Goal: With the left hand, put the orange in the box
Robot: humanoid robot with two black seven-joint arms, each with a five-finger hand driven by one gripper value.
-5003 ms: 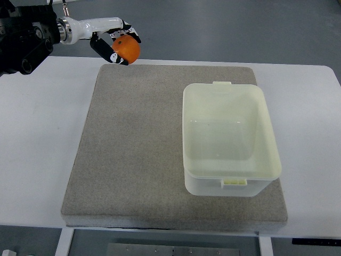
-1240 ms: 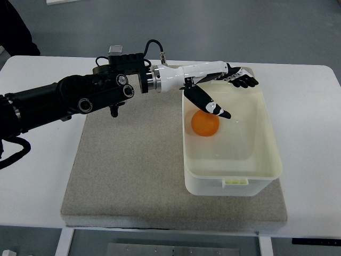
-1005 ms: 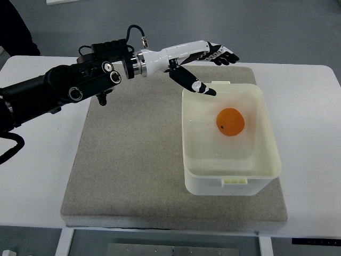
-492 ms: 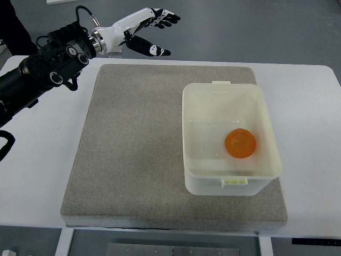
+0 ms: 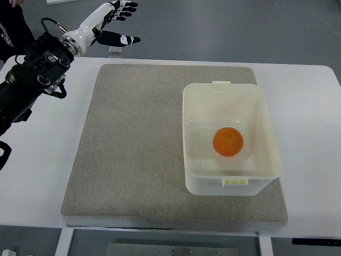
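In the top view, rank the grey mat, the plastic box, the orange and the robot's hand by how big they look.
1. Grey mat
2. Plastic box
3. Left hand
4. Orange

We're looking at a box (image 5: 230, 140) in pale, slightly see-through plastic, smooth with a soft sheen. The orange (image 5: 228, 141) inside is looking matt, finely dimpled. The mat (image 5: 138, 149) is showing a rough, grainy grey surface, kinda felt-like. The table (image 5: 37, 160) is coming across as smooth white, low gloss. The left hand (image 5: 109, 21) is wearing glossy white and black plastic shells.
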